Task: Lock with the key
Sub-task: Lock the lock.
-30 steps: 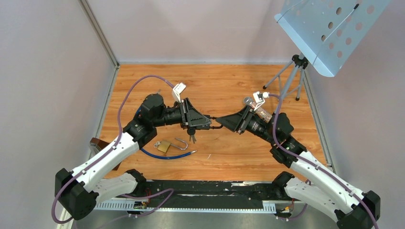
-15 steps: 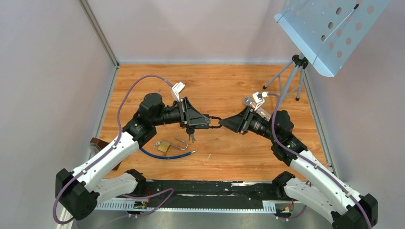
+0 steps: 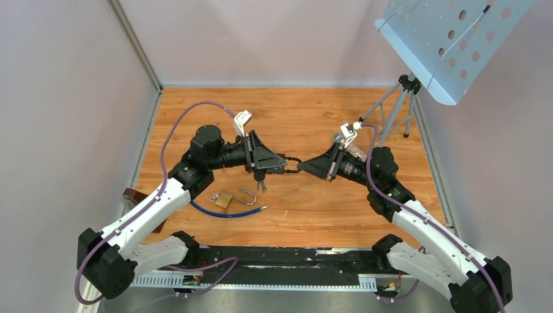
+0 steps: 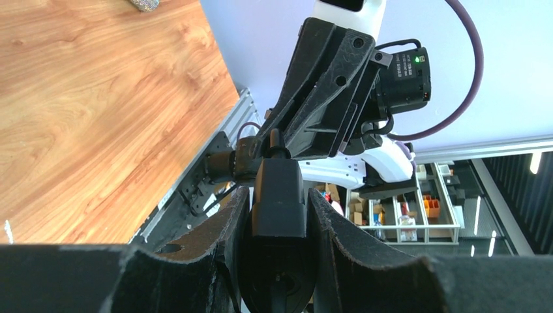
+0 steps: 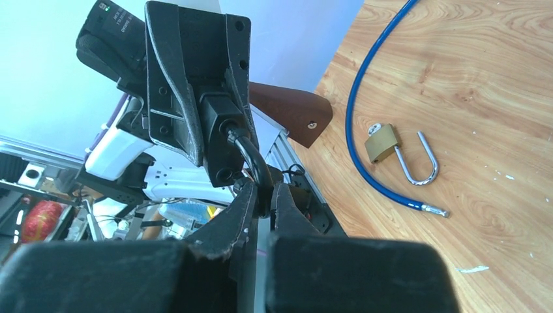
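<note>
The left gripper (image 3: 277, 166) clamps the black padlock (image 4: 279, 202) mid-air, likely so the right gripper (image 5: 261, 195), pinching its shackle (image 5: 246, 151), can press it home (keys (image 3: 261, 188) dangle beneath the padlock).

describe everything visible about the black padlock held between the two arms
The black padlock has a blocky matte body, plastic-looking, and a dark curved shackle. It is held sideways above the wooden table: the left end effector clamps the body, the right end effector pinches the shackle, and small keys dangle beneath.
</note>
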